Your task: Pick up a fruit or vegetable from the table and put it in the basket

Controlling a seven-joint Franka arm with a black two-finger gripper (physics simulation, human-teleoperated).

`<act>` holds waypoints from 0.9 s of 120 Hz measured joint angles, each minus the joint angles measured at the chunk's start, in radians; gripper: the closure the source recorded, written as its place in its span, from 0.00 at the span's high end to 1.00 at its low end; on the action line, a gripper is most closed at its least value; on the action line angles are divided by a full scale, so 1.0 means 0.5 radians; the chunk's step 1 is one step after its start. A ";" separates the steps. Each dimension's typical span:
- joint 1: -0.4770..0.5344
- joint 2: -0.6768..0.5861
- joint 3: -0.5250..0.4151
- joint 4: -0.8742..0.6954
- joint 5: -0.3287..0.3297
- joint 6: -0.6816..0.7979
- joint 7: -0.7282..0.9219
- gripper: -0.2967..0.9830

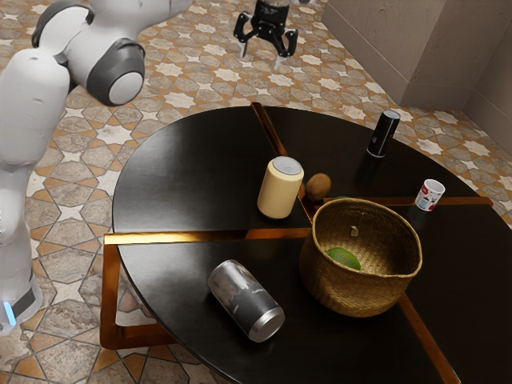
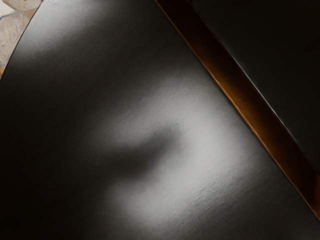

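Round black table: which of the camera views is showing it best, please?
The exterior view. It shows most of the round table, including its curved edge, crossing strips and the basket standing on it. The wrist view shows a close part of the top, with one strip and a bit of edge.

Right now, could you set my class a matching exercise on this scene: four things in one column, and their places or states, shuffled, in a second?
Column one
1. green fruit
2. pale yellow can
3. silver and dark grey can
4. end effector

Column two
A. lying on its side
B. inside the basket
C. open, with nothing between its fingers
D. standing upright on the table

Right pairs: 1-B, 2-D, 3-A, 4-C
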 joint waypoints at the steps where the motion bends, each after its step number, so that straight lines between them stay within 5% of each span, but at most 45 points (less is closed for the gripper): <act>1: 0.004 0.001 0.000 0.000 -0.006 0.007 -0.006 0.77; 49: 0.271 0.021 0.014 -0.090 -0.005 0.048 -0.107 0.77; 108: 0.251 0.273 -0.323 -0.077 0.015 0.340 0.467 0.77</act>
